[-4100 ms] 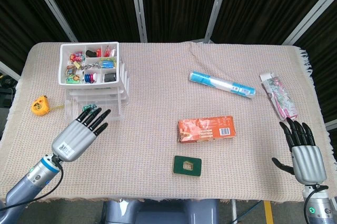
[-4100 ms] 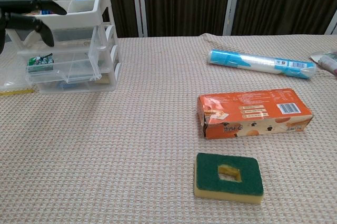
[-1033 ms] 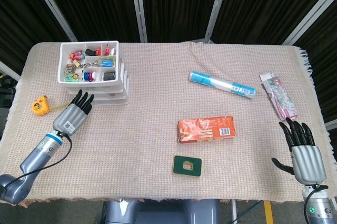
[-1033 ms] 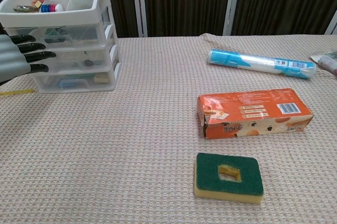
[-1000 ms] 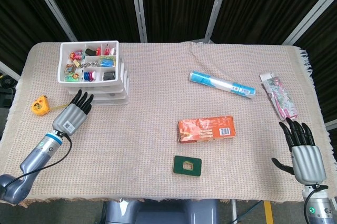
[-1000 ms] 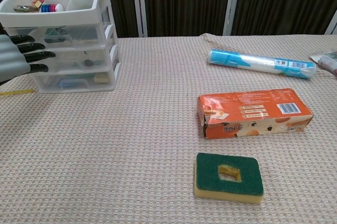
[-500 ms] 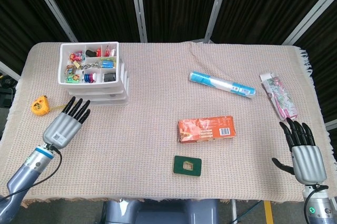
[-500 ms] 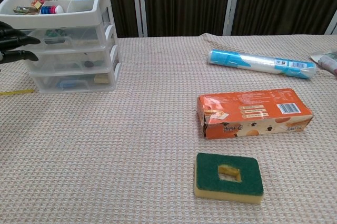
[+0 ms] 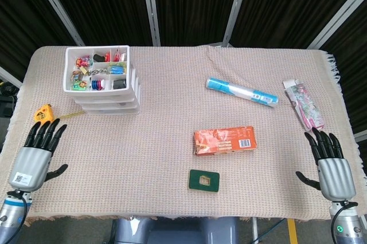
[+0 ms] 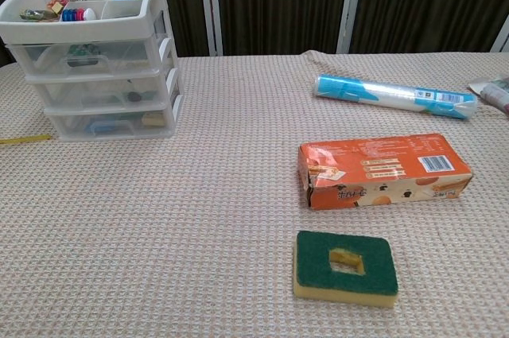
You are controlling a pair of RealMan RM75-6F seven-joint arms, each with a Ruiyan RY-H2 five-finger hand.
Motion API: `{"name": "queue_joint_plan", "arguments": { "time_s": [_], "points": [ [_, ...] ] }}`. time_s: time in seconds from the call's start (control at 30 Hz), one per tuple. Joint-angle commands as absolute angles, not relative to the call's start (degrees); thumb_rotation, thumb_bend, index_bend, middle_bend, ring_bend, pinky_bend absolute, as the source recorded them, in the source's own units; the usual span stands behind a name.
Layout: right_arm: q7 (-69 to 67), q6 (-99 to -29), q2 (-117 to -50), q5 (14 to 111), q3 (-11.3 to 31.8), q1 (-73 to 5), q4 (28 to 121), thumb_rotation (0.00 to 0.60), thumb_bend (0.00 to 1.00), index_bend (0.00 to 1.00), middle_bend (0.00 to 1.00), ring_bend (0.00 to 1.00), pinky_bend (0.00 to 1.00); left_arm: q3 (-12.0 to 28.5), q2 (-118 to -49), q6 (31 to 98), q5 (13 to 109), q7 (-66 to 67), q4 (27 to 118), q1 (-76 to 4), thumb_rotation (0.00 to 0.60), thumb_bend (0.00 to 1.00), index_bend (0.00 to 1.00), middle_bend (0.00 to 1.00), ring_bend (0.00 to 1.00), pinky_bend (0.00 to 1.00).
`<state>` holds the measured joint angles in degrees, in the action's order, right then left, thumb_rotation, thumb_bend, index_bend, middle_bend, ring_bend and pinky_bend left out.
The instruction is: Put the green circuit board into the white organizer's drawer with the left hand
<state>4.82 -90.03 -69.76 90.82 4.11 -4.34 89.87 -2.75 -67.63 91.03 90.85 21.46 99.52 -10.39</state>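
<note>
Now | left hand (image 9: 31,161) spread, empty | white organizer (image 9: 106,86) well apart, drawers closed

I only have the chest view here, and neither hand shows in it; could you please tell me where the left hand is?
Observer: The left hand is at the near left corner of the table, fingers spread, holding nothing.
Operator: Thank you. What lies closest to it?
Observer: A yellow tape measure, just beyond its fingertips, left of the white organizer.
Operator: And the right hand?
Observer: The right hand is open too, at the near right edge, short of the pink packet.
</note>
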Motion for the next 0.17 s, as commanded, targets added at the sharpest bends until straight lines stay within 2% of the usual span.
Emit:
{"name": "queue_joint_plan", "arguments": {
  "time_s": [0.03,0.17],
  "points": [
    [4.7,-90.0,-69.8,90.8,4.2,-4.4,89.9,0.600,0.00,0.07,0.00,0.00,0.00,-3.8,-68.6,93.2,90.9,19.1,96.3,-7.3,0.600,0.02,0.00,0.00,0.00,0.00],
    [4.7,-90.2,-69.9,91.0,4.2,-4.4,89.9,0.600,0.00,0.07,0.00,0.00,0.00,-3.8,-68.4,91.7,89.7,17.9,95.4,-7.1,0.600,0.02,0.00,0.00,0.00,0.00]
  ]
}}
